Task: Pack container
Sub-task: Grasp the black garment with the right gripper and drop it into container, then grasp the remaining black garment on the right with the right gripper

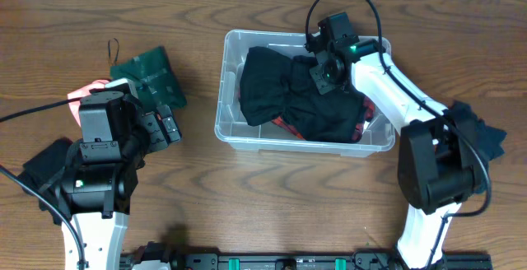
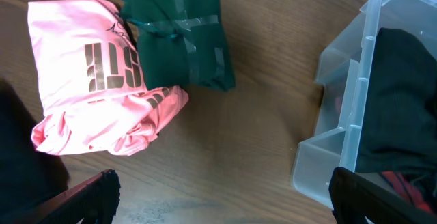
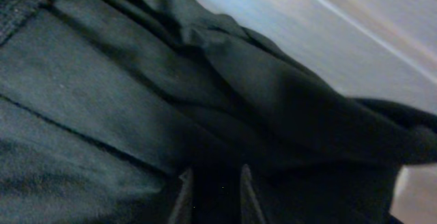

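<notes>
Container (image 1: 224,97) — light, stiff, slick; grip its rim — right end effector (image 1: 323,79) closure unclear in black garment (image 1: 272,85), left end effector (image 1: 167,126) spread, empty.

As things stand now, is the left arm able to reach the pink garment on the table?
Probably yes. The pink garment lies uncovered just beside the open left tool; nothing lies between them.
</notes>
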